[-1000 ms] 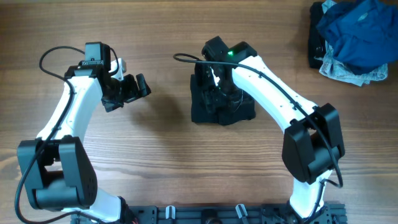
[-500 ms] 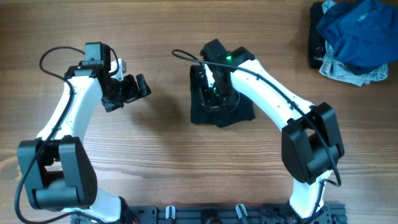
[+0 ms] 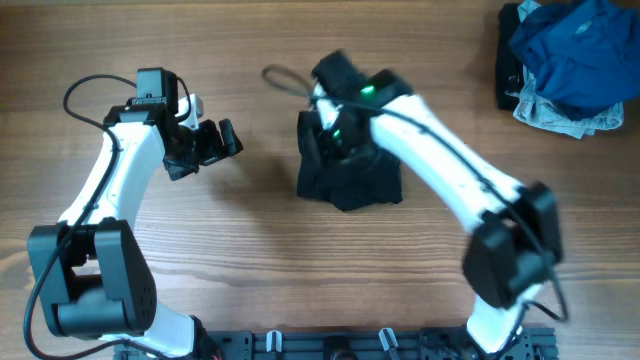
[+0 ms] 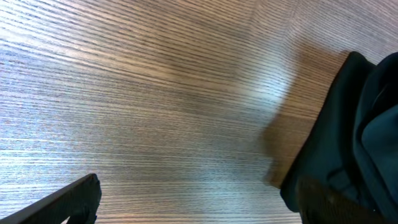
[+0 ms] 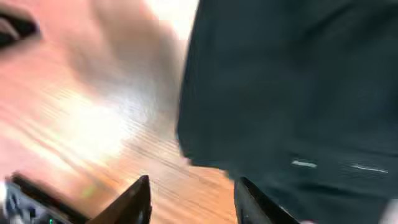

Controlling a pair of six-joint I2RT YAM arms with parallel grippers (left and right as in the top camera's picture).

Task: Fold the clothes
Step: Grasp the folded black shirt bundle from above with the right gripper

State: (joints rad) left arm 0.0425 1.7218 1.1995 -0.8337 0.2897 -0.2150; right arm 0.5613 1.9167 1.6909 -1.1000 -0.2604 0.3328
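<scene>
Wood lies bare at 6 and 9 o'clock of the clothes [image 3: 350,180], a compact black bundle at mid-table [image 3: 250,260]. A bright blue garment [image 3: 575,45] crowds the 2 o'clock corner. The right gripper [image 5: 193,186] hovers over the bundle's 9 o'clock side, fingers parted, with blurred wood and the cloth's edge between them. The left gripper [image 3: 220,143], spread wide, hangs well apart at 9 o'clock.

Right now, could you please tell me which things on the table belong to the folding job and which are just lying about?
For the job:
- black garment, bunched at the table's middle

Just lying about:
- bright blue garment, far corner
- pale patterned cloth, at its edge
</scene>
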